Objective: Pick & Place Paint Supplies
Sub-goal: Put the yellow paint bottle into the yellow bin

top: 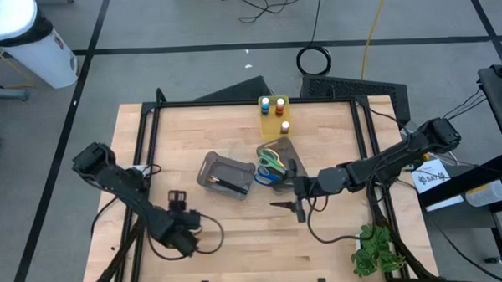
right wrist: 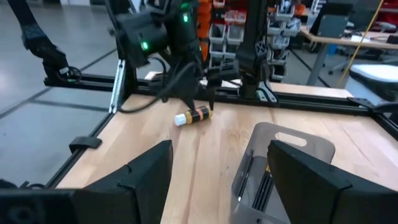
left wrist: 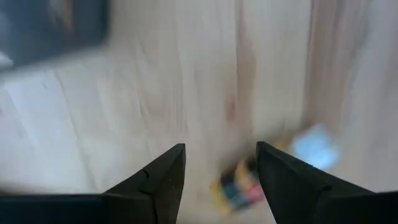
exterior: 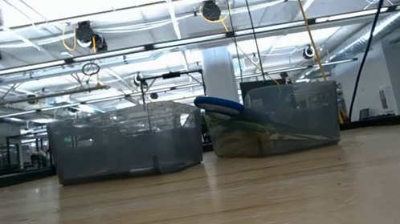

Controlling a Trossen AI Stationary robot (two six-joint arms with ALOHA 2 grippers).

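Observation:
A small pot (right wrist: 194, 116) with a pale cap and a dark, yellow-banded body lies on its side on the table's left part. My left gripper (top: 176, 197) hangs open just above it, and the pot (left wrist: 239, 186) shows blurred between its fingers. Other pots with pale caps stand in a yellow bin (top: 274, 117) at the far edge. Thin dark brushes lie in a grey bin (top: 225, 174). Scissors with green and blue handles (top: 271, 163) rest in a second grey bin (exterior: 275, 120). My right gripper (top: 291, 205) is open near that bin, holding nothing.
A leafy green sprig (top: 376, 250) lies at the near right corner. A black frame rail (top: 250, 101) runs round the table. The two grey bins stand side by side mid-table. Bare wood lies between the left arm and the brush bin.

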